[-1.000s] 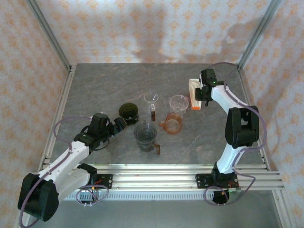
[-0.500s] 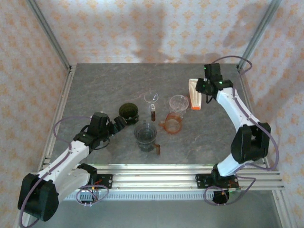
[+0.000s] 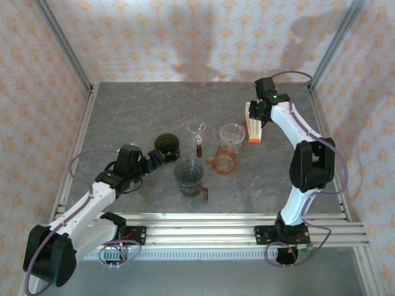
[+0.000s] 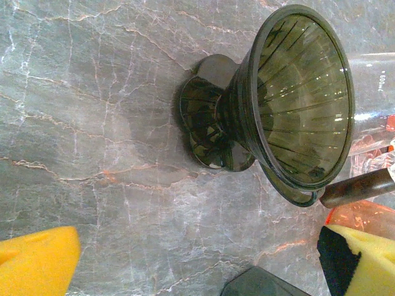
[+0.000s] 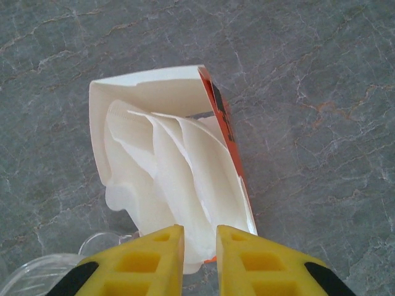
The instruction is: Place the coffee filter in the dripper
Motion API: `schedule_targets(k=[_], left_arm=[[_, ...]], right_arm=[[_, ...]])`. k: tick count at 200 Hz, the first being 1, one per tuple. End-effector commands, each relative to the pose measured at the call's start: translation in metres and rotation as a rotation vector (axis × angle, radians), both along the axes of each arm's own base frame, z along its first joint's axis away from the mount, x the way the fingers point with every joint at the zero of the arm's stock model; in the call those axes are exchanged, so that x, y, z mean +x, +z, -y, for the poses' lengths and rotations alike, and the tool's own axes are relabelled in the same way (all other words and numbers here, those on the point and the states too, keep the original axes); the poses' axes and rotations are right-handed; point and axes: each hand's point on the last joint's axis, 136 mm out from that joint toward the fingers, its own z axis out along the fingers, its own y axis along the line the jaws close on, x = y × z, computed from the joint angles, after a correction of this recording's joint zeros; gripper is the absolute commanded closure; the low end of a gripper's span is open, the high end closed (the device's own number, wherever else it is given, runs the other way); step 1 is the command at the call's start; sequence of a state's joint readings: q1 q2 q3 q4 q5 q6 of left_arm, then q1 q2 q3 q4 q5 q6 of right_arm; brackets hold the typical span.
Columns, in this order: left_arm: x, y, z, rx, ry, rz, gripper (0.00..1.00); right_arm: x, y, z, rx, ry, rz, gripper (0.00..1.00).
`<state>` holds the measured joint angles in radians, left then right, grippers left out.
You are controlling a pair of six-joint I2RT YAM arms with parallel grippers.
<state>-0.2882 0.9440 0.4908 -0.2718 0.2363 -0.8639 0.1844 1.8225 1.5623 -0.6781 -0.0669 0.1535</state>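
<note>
At the far right of the worktop (image 3: 123,111) the right fingers (image 5: 139,259) stand over the open box (image 5: 139,83). They are drawn narrow with only a slim gap left, and the edge of the foremost filter (image 5: 185,172) lies below that gap; I'd judge it not yet caught. From above, the box lies with its long axis running far to near, and the filters fan out of its mouth straight toward those fingers, so the pull should follow that line. The dripper (image 4: 296,105) stands well off to the left, past the glassware (image 3: 231,132), just ahead of the left fingers (image 4: 37,262), which gape wide and hold nothing. The right arm is much the nearer to the filter. Since a second ago the right fingers have closed in and the wrist has shifted slightly over the box; the left arm and dripper haven't budged.
</note>
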Motion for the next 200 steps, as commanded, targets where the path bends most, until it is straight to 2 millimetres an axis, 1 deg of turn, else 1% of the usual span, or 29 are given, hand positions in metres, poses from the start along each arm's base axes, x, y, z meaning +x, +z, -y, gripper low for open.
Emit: schedule_targets(k=[1, 58, 107, 142, 193, 200], left_arm=[[0.005, 0.008, 0.003, -0.005, -0.002, 0.017, 0.0], [0.005, 0.006, 0.003, -0.001, -0.004, 0.013, 0.0], [0.006, 0.005, 0.004, -0.002, -0.007, 0.012, 0.0], [0.006, 0.004, 0.004, -0.002, -0.008, 0.007, 0.0], [0.006, 0.001, 0.004, -0.004, -0.008, 0.001, 0.01], [0.006, 0.001, 0.004, -0.003, -0.009, 0.0, 0.0]], right_arm=[[0.004, 0.0, 0.007, -0.038, -0.014, -0.014, 0.8], [0.013, -0.007, 0.007, -0.052, -0.018, -0.027, 0.81], [0.014, -0.013, 0.01, -0.074, -0.021, -0.043, 0.81], [0.015, -0.013, 0.009, -0.076, -0.011, -0.044, 0.86], [0.014, -0.016, 0.006, -0.068, 0.005, -0.052, 0.97], [0.014, -0.014, 0.006, -0.069, 0.004, -0.047, 1.0]])
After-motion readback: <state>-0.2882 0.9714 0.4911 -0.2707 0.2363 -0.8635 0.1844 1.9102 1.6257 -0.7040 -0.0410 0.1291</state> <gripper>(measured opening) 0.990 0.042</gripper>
